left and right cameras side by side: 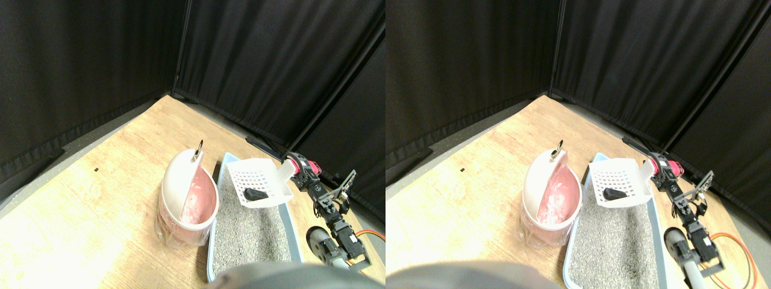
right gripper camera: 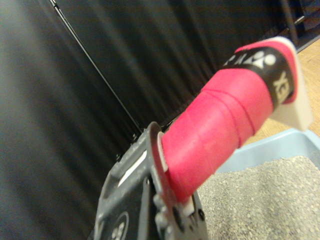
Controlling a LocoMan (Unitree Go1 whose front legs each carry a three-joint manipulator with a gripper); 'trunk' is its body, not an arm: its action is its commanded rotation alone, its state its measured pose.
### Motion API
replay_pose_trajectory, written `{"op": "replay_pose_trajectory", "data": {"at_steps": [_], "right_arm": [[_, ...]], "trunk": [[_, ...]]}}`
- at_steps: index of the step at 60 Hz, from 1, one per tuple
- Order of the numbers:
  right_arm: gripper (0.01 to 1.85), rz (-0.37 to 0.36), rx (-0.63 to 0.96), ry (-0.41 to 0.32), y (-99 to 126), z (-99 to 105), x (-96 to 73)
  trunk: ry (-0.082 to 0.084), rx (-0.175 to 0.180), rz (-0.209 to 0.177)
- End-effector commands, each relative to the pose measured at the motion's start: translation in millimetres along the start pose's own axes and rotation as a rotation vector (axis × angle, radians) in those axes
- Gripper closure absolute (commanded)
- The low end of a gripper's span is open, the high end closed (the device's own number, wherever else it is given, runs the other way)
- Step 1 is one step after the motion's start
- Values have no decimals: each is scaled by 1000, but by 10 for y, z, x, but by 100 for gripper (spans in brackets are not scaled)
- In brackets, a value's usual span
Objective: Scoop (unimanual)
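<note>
White slotted scoop (left and right cameras side by side: pixel 260 182) raised over the far end of a light blue litter tray (left and right cameras side by side: pixel 293 224), tilted, with one small dark lump (left and right cameras side by side: pixel 255 194) resting inside its basket. Red-wrapped handle (left and right cameras side by side: pixel 299 165) running right from the basket into the right gripper (left and right cameras side by side: pixel 308 174); in the wrist view, the same red wrap (right gripper camera: pixel 217 131) filling the middle beside the dark jaw frame, jaws appearing clamped around it. Grey litter (left and right cameras side by side: pixel 250 226) spread across the tray below. Just left of the tray, touching or nearly touching its edge, a white and pink bin (left and right cameras side by side: pixel 187 201) with swing lid tipped open. All standing on a pale wooden floor (left and right cameras side by side: pixel 90 198), black curtains (left and right cameras side by side: pixel 271 60) behind.
</note>
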Motion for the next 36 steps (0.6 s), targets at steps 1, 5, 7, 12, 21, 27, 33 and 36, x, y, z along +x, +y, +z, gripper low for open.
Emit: {"op": "replay_pose_trajectory", "data": {"at_steps": [1,5,7,12,21,27,33,36], "right_arm": [[181,36,25,-52,75,89,23],[181,41,33,-30,122,105,37],[181,30,41,-18,153,117,37],[181,50,34,8,229,129,60],[181,68,12,47,337,137,85],[181,79,-1,70,392,129,105],[181,111,-19,87,447,107,126],[181,117,-25,98,463,101,133]], "trunk": [[0,6,18],[-1,5,21],[-2,3,22],[-1,1,24],[3,-1,28],[5,-2,29],[6,-5,32],[6,-5,32]]}}
